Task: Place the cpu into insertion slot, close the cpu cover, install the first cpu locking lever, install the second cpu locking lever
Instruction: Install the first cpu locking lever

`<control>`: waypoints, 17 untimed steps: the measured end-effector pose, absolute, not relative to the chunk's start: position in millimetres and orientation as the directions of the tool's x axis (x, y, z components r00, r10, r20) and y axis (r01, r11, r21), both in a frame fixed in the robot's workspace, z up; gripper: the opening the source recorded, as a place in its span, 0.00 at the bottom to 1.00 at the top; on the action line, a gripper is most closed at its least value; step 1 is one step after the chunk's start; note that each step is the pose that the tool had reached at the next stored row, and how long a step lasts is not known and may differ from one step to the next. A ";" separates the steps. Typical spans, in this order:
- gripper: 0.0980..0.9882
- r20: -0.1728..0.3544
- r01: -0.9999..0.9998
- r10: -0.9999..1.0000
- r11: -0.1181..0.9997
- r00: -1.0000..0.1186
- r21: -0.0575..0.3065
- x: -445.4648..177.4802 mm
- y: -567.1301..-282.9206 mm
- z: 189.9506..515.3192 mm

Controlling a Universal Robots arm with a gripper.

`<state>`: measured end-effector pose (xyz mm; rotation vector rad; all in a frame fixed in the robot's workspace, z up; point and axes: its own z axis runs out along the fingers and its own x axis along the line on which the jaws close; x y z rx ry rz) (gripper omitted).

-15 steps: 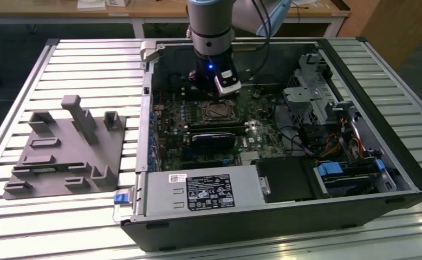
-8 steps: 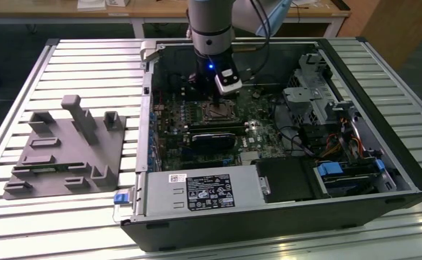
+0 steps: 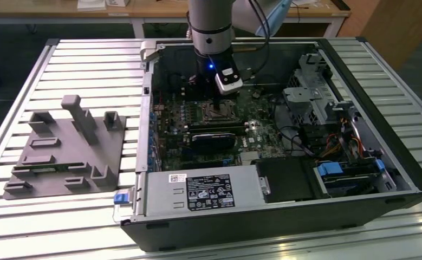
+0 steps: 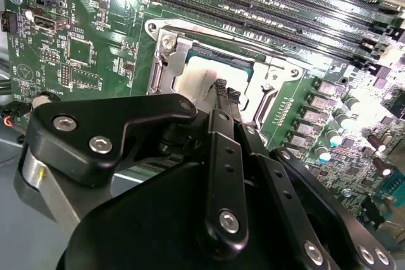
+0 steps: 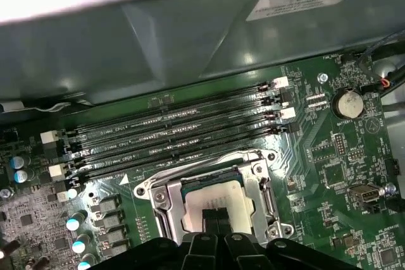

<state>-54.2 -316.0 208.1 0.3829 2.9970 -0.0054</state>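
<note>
You have the open computer case (image 3: pixel 283 216) lying on the slatted metal table (image 3: pixel 88 70), and your arm (image 3: pixel 211 27) reaches straight down into it. Well apart from the gripper, toward the exterior view's left, a grey fixture block (image 3: pixel 66 151) sits on the table outside the case.

Under the gripper lies the green motherboard (image 5: pixel 342 156). Just beyond the socket from the gripper run the long black memory slots (image 5: pixel 177 137), side by side, and a round coin battery (image 5: pixel 348 102) sits off to one side of them.

Your gripper (image 4: pixel 224 96) is down at the CPU socket; in the exterior view you see it (image 3: pixel 216 105) low over the middle of the board. Its two black fingers (image 4: pixel 221 90) stand close together, nearly touching, with their tips right at the top face of the cpu (image 5: pixel 218 200). They pinch nothing.

The cpu lies flat inside the socket, directly below the fingertips, its pale metal top showing in both wrist views (image 4: pixel 205 74). The cpu cover (image 5: pixel 168 191) is down around it, a silvery frame whose window leaves the chip's top in sight, also seen in the second wrist view (image 4: pixel 166 61).
</note>
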 end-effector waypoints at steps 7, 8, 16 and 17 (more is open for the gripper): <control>0.01 -0.119 0.251 0.250 0.968 -0.961 0.012 -54.2 -316.0 214.8; 0.01 -0.119 0.251 0.250 0.968 -0.961 0.012 -54.2 -315.9 217.4; 0.01 -0.119 0.251 0.250 0.968 -0.961 0.012 -53.2 -316.1 228.5; 0.01 -0.119 0.251 0.250 0.968 -0.961 0.012 -52.5 -316.4 228.6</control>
